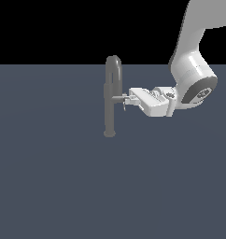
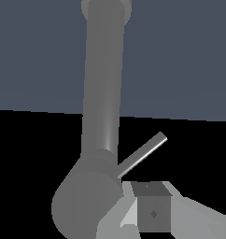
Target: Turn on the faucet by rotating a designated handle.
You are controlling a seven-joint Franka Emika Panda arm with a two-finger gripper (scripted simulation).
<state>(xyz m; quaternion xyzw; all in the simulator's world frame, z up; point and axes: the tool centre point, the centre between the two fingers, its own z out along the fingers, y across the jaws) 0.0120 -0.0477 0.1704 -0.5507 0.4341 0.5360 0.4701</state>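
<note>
The faucet (image 1: 111, 95) is seen upright on the dark table (image 1: 49, 177), approx. in the middle of the exterior view. The handle (image 1: 118, 98) sticks out sideways from the column's middle, toward the exterior view's right. The gripper (image 1: 127, 100) is placed at the handle's tip; whether the jaws are apart or closed on it cannot be told. In the wrist view the handle (image 2: 142, 154) is seen as a thin rod beside one finger (image 2: 153, 211). It is judged stiff, smooth metal, probably slippery, so it should be held near the tip for max. leverage.
</note>
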